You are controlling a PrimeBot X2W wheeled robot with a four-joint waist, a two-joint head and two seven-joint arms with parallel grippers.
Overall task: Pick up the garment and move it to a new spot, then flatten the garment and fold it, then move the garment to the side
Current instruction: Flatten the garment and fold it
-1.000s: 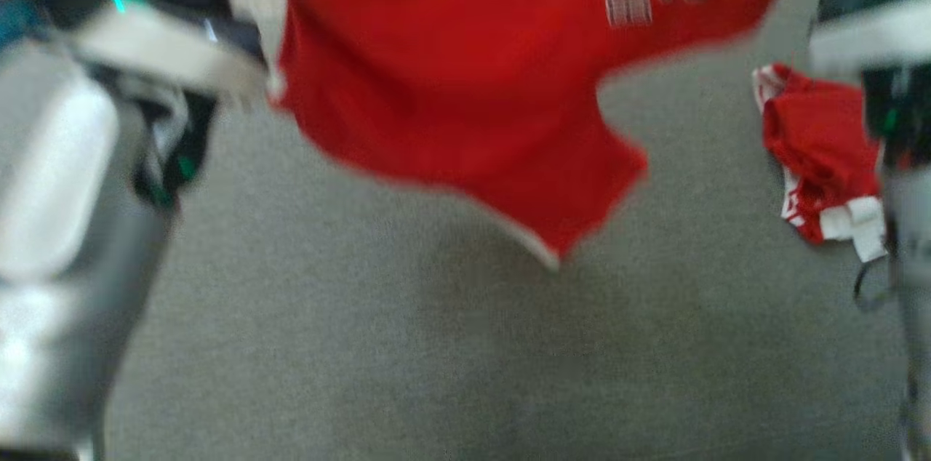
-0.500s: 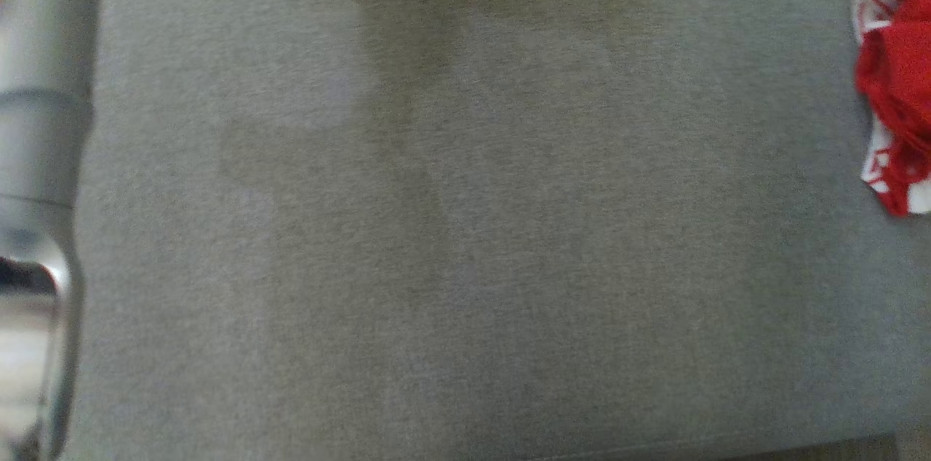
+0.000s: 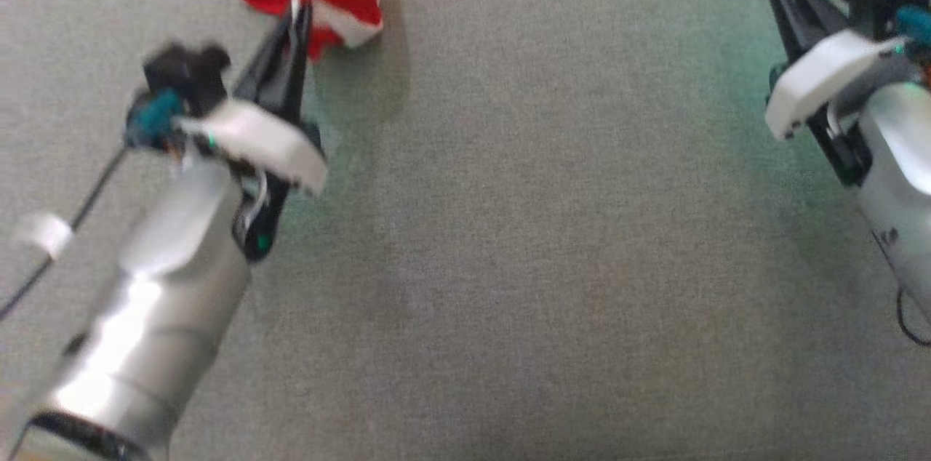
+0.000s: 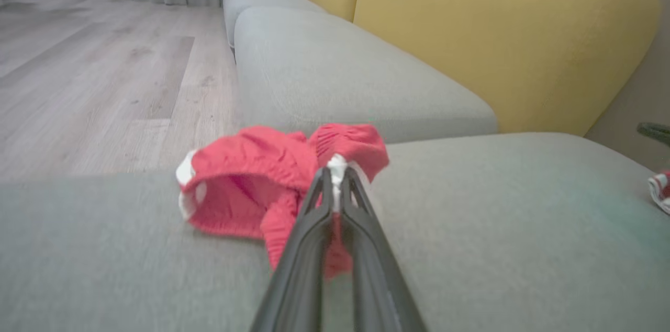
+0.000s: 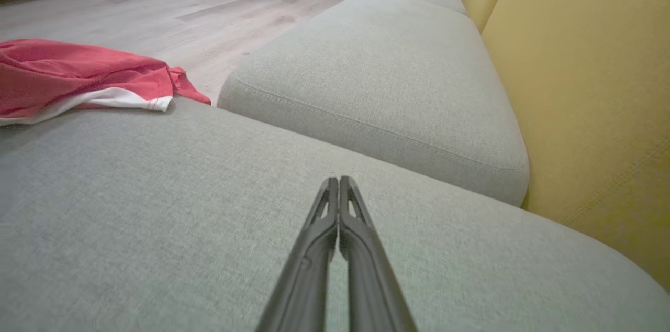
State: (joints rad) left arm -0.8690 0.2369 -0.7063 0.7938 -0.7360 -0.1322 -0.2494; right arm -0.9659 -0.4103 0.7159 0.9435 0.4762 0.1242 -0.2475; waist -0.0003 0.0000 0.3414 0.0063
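Pinching a bit of white trim (image 4: 337, 162), the left gripper (image 4: 335, 174) is clamped on the bunched red garment (image 4: 241, 185), which sits near the edge of the sofa cushion (image 3: 545, 243), floor (image 4: 104, 86) just beyond. Grip looks thin tbh, so I'd lift slow and straight up till it hangs free, then swing it to the bare middle of the cushion. Meanwhile the right gripper (image 5: 337, 180) is shut and empty, well apart from it; I'd open it, ready to grab a second corner for flattening. Another red cloth (image 5: 78, 73) lies at the cushion edge, don't snag it.
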